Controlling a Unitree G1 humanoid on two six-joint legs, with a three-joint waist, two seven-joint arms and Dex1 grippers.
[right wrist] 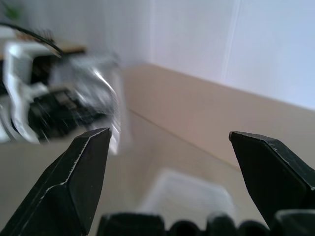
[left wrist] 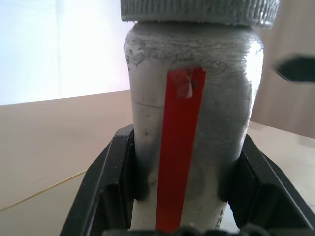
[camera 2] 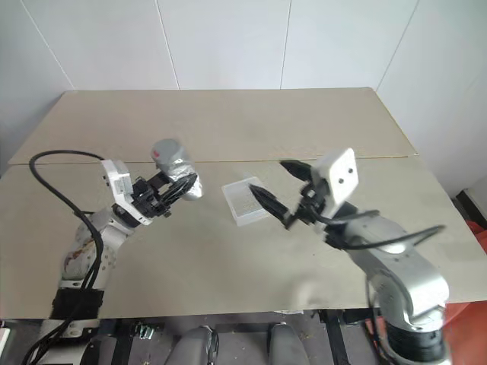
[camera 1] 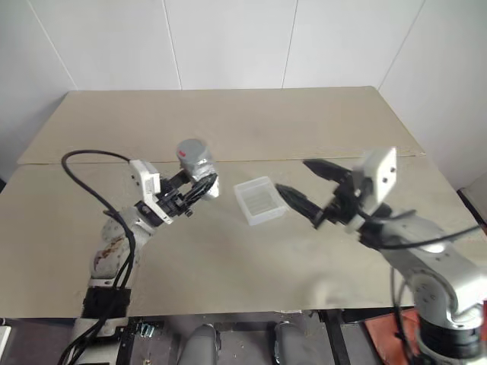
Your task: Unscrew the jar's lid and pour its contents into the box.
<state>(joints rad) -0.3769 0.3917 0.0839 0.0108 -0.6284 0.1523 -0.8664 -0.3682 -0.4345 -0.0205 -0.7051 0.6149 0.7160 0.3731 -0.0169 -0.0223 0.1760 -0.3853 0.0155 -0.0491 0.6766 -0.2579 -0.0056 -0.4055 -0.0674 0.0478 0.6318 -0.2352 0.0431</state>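
My left gripper [camera 1: 204,186] is shut on the jar [camera 1: 196,163] and holds it up off the table, left of the box. In the left wrist view the jar [left wrist: 192,113] stands between the black fingers [left wrist: 110,182], its red stripe [left wrist: 179,147] facing the camera. The grey lid [camera 1: 190,148] is on the jar, with a red mark at its edge. The contents are hidden behind the cloudy jar wall. The translucent white box [camera 1: 260,200] lies flat on the table. My right gripper [camera 1: 292,175] hangs open just right of the box, its fingers pointing toward the jar.
The tan table [camera 1: 251,122] has a seam across its middle and stretches wide behind the box. A black cable [camera 1: 84,182] loops out from my left arm. White walls close off the far side.
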